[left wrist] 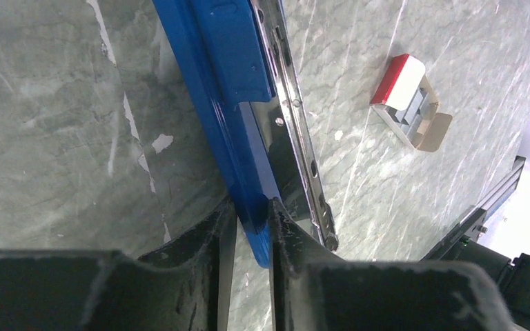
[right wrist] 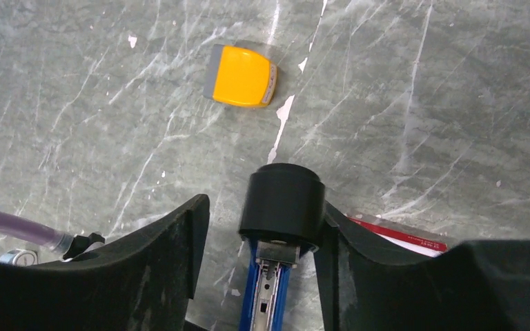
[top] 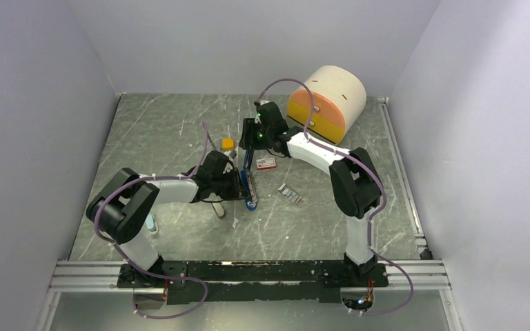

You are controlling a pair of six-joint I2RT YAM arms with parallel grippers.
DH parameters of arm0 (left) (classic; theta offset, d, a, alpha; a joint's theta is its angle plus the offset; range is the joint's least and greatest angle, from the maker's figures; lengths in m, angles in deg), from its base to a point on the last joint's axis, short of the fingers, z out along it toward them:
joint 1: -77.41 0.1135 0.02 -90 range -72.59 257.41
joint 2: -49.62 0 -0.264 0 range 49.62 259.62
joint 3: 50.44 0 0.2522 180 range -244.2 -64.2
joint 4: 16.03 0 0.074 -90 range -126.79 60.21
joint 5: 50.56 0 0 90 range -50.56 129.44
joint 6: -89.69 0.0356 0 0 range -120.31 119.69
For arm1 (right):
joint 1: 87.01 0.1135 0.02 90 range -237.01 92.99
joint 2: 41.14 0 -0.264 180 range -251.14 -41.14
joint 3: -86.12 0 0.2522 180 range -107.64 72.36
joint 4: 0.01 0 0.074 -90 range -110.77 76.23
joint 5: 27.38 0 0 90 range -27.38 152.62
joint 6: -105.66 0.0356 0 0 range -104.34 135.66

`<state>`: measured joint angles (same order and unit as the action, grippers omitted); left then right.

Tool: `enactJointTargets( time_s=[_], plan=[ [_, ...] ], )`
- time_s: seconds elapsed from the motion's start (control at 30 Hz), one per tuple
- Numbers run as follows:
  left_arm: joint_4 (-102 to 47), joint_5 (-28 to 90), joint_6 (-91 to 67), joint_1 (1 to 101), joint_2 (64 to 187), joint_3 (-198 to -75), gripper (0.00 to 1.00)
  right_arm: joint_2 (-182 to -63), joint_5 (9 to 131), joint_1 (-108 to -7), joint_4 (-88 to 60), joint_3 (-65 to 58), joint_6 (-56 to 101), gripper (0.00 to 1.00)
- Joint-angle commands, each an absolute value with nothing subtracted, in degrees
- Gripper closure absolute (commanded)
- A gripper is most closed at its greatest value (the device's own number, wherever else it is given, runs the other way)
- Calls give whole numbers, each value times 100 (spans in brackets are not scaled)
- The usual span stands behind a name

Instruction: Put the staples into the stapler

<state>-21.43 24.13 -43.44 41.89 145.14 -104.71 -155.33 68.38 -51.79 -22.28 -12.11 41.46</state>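
The staples [top: 290, 194] lie flat on the tabletop [top: 165, 131], near the middle and a little to the right. They form a small silver-grey block with fine ribs. Its long axis runs on a diagonal, from far-left to near-right. Nothing touches it, and both arms are apart from it.

Just to the left of the staples is the stapler [top: 250, 200]. It is opened, and its long axis runs from near to far. It has a blue body, and a shiny metal rail [left wrist: 297, 131] with small holes runs along it. At its far end there is a round black knob [right wrist: 281, 203].

The left end effector [left wrist: 252, 214] is clamped on the near end of the stapler. The thin blue edge stands between its two fingers [left wrist: 214, 241] and touches both.

The right end effector [right wrist: 262, 207] is at the far end, with its fingers [right wrist: 179, 255] apart on the two sides of the black knob. The knob lies against the right finger, and on the left side there is a gap.

Between the stapler and the staples, a little farther back, lies a small red-and-white box [top: 267, 163]. It looks closed. An orange-yellow block [right wrist: 241, 67] lies to the far left of the stapler. Far right, at the back, lies a big cream and orange drum [top: 326, 103].
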Motion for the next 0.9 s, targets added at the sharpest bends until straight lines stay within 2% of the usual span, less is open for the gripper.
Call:
enactJointTargets(
  time_s=[0.0,0.07,0.2,0.53,0.77,0.87],
  plan=[
    [-2828,2934,-4127,4161,14835,-10467,72,-15185,6622,-5156,-2407,-1495,4147,39],
    [-2964,3085,-4166,4192,14914,-10546,68,-15072,6456,-5154,-2433,-1480,4139,37],
    [-3176,3314,-4200,4258,15017,-10567,65,-14785,6073,-5151,-2389,-1337,4141,36],
    [-3127,3261,-4208,4327,15023,-10498,80,-13887,6074,-5150,-2049,-901,3966,33],
    [-3438,3339,-4263,4361,15206,-10618,83,-13399,6208,-5155,-2047,-597,3981,33],
    [-3456,3142,-4301,4460,15262,-10594,81,-13247,6240,-5148,-2077,-503,3986,33]
  ],
)
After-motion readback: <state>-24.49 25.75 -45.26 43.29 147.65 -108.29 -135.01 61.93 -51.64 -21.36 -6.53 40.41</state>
